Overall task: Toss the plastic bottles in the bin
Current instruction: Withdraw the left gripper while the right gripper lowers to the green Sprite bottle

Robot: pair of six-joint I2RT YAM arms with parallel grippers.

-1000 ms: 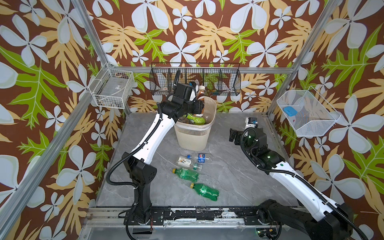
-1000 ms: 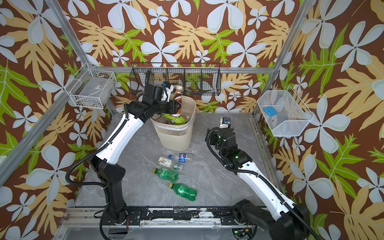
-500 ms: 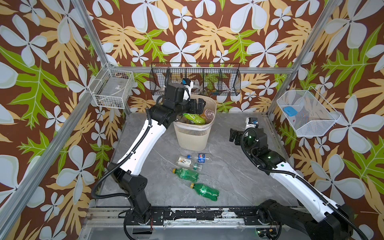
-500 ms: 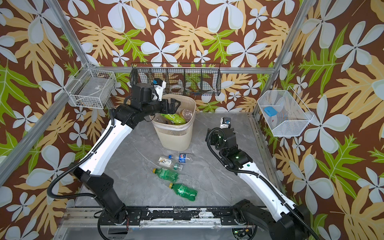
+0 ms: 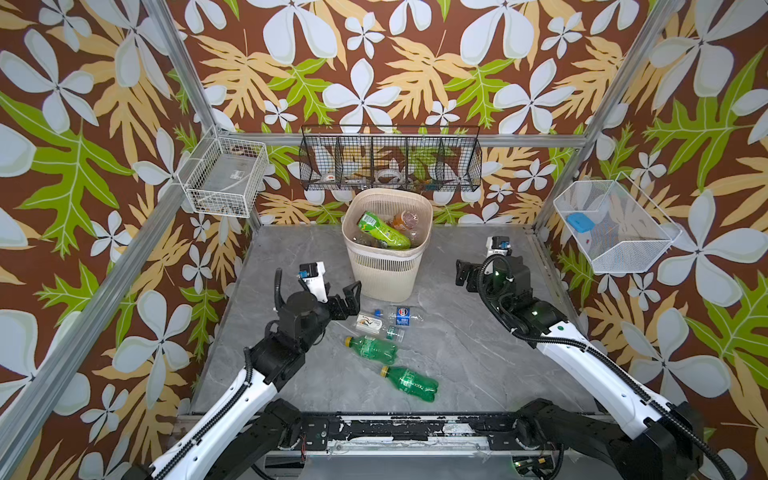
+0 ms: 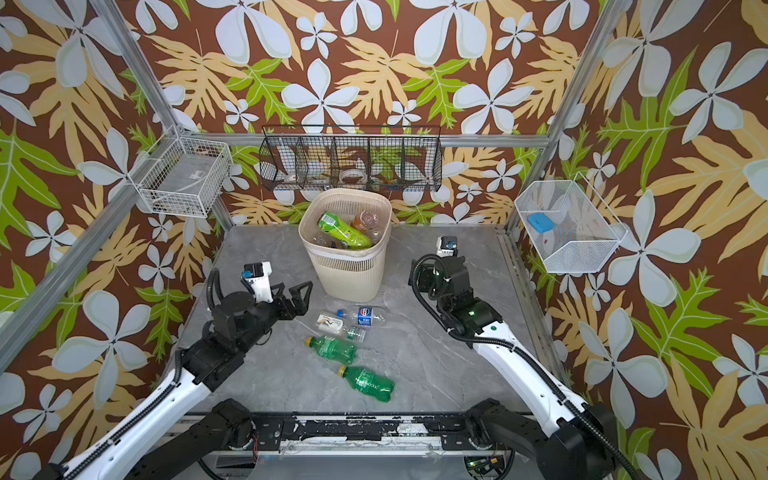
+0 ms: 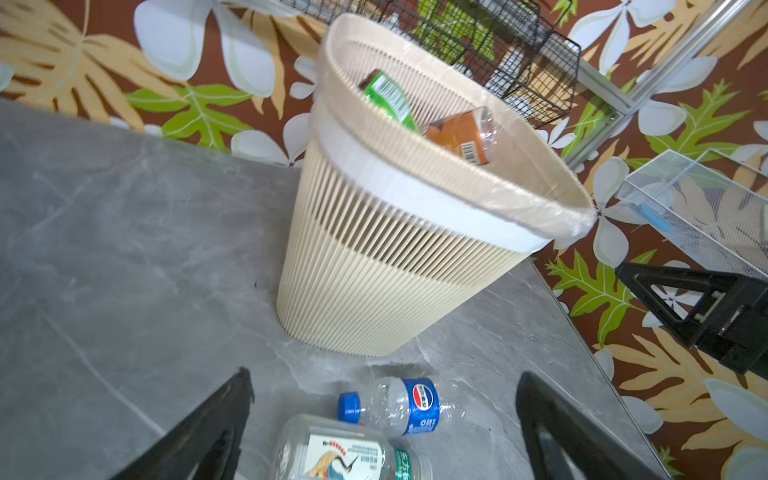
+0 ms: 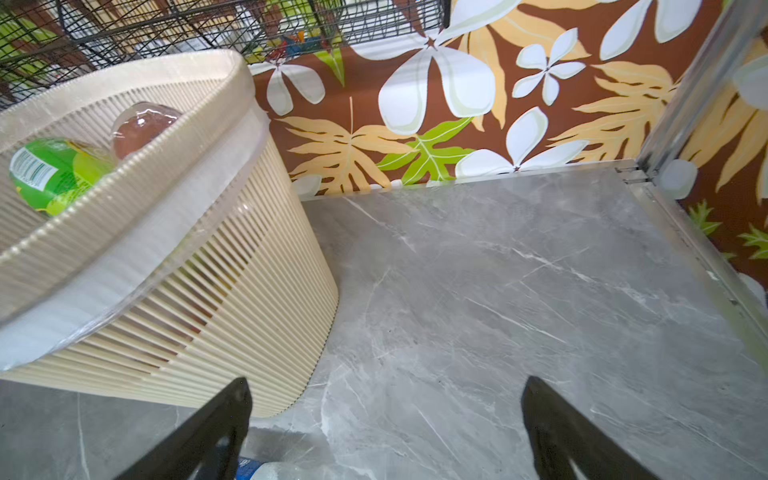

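Bin [image 5: 384,274], green bottle [image 5: 380,230] and brown bottle [image 5: 405,218] inside

Pepsi logo [image 7: 423,397] on the blue-labelled clear bottle [image 7: 386,406]; barcode [image 7: 469,150] on the orange-labelled bottle [image 7: 451,131]

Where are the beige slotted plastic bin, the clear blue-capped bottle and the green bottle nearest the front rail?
Beige slotted plastic bin [image 5: 384,276]: a top view, front wall.
Clear blue-capped plastic bottle [image 7: 422,405]: left wrist view, blue label.
Green bottle nearest the front rail [image 5: 411,384]: a top view, mid-body.
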